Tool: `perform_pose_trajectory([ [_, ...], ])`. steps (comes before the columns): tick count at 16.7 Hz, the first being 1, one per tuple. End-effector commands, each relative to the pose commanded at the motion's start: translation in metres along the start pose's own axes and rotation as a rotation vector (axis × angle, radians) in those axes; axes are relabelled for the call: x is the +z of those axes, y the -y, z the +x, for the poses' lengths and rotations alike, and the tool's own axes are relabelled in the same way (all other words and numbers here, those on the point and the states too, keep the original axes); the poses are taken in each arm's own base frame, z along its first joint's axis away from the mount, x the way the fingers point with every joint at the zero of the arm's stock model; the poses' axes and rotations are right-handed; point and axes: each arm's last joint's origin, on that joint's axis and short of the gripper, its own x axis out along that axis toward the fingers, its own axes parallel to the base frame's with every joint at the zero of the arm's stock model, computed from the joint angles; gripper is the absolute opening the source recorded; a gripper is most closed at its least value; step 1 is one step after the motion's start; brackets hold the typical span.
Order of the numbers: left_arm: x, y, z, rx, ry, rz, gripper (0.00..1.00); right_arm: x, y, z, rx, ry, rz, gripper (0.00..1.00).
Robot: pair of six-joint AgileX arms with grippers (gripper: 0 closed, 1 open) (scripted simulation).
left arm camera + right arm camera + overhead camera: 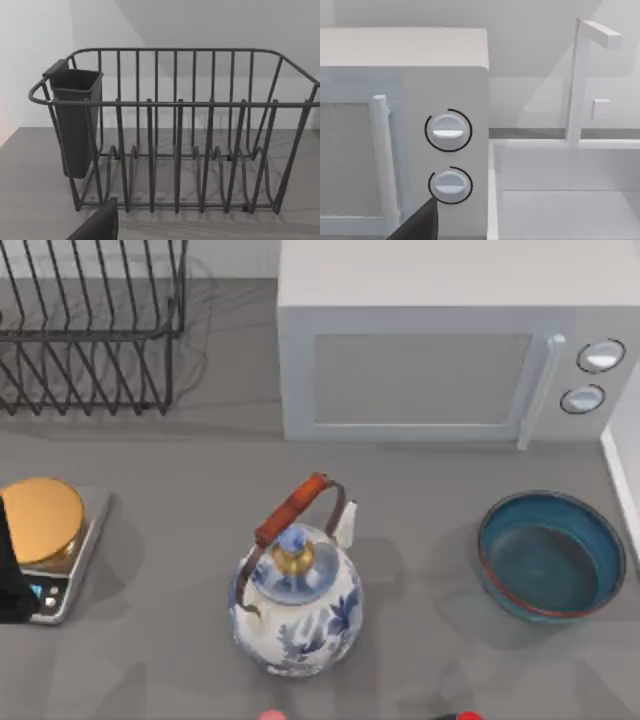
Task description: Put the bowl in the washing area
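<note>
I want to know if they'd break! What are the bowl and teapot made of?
The bowl looks like glazed ceramic: glossy deep blue with a thin reddish-brown rim. The teapot looks like porcelain: shiny white with painted blue patterns. Its handle grip seems wood or wrapped, though that's unclear.

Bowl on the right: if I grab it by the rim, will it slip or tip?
The bowl looks glazed, so probably rigid, slick and chip-prone. Its wide, low shape sits upright, so it likely slides rather than tips when pushed. A one-sided rim grip may let it swing.
</note>
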Motion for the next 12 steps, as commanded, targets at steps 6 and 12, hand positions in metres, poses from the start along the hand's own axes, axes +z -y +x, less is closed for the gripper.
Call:
perform_pose_trajectory([
  [6,0.0,0.0,0.0,0.0,0.0,0.0,1.0,0.018,-0.002,0.001,0.017,-0.092,0.015,1.0],
  [12,0.0,0.0,0.0,0.0,0.0,0.0,1.0,0.072,-0.009,0.033,0.041,-0.509,0.051,1.0],
])
